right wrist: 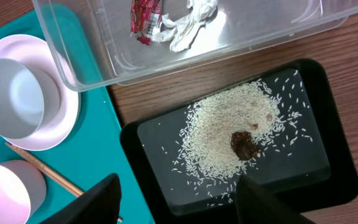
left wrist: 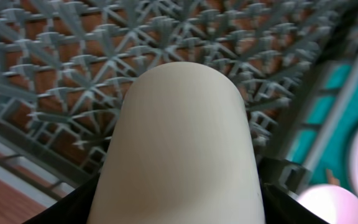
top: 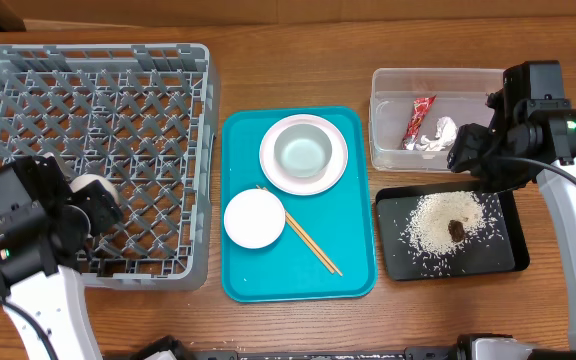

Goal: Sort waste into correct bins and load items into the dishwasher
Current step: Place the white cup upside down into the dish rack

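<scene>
Here the left fingers (left wrist: 73, 211) clasp the white cup (left wrist: 179, 149), long axis along them, rounded end outward; right fingers (right wrist: 98, 202) spread.

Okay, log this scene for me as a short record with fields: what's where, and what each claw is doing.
Rack: grey dish rack, left side
Left claw: shut on small white cup, over the rack floor
Right claw: open, empty, above black tray
Teal tray: white plate with grey-green bowl on it, pink bowl, chopsticks
Clear tub: red wrapper, tissue
Black tray: rice, brown scrap
</scene>
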`<action>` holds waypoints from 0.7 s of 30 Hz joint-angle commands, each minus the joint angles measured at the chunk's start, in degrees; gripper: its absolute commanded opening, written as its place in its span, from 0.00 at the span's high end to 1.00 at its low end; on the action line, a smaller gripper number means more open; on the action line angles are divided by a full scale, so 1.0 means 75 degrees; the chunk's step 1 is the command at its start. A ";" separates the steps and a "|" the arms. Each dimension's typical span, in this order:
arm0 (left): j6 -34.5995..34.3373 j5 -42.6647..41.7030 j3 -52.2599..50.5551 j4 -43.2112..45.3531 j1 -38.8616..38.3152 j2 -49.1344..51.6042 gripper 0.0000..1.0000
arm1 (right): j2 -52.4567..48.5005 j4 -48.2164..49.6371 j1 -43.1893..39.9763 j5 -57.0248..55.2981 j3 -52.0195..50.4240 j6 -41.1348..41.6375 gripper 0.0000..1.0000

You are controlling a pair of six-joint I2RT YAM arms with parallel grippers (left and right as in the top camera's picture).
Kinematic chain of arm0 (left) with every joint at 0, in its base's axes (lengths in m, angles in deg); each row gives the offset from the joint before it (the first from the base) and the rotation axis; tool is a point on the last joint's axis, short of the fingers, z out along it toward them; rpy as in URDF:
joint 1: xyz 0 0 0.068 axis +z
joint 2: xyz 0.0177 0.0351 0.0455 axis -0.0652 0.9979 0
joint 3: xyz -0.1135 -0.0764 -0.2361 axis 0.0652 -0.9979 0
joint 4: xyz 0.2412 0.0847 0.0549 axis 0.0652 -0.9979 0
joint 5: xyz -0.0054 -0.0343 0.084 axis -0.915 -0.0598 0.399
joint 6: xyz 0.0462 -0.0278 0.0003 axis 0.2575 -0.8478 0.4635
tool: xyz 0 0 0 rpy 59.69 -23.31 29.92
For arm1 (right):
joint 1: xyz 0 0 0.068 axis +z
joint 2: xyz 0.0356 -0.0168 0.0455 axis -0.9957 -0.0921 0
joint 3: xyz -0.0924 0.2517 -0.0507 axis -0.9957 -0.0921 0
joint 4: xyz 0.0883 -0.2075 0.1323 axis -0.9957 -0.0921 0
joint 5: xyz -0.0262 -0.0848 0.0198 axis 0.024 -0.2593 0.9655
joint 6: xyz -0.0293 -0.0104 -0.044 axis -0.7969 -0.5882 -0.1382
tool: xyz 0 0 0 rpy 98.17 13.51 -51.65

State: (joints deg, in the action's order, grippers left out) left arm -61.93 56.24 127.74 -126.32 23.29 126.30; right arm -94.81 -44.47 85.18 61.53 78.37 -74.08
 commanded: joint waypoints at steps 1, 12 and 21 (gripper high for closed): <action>-0.0055 0.1288 0.0108 0.0207 0.0050 0.0938 0.96 | 0.0029 0.0015 -0.0015 -0.0119 0.0152 -0.0052 0.39; -0.0108 0.1169 0.0114 0.0734 0.0052 0.2754 0.96 | 0.0029 -0.0067 -0.0015 -0.0125 0.0143 -0.0052 0.39; -0.0047 0.0507 0.0376 0.0417 0.0044 0.2664 0.94 | 0.0029 -0.0111 -0.0017 -0.0125 0.0143 -0.0052 0.39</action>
State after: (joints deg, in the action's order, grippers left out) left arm -62.13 63.36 129.03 -122.52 23.75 147.15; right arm -94.81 -45.30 85.16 61.36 78.37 -74.30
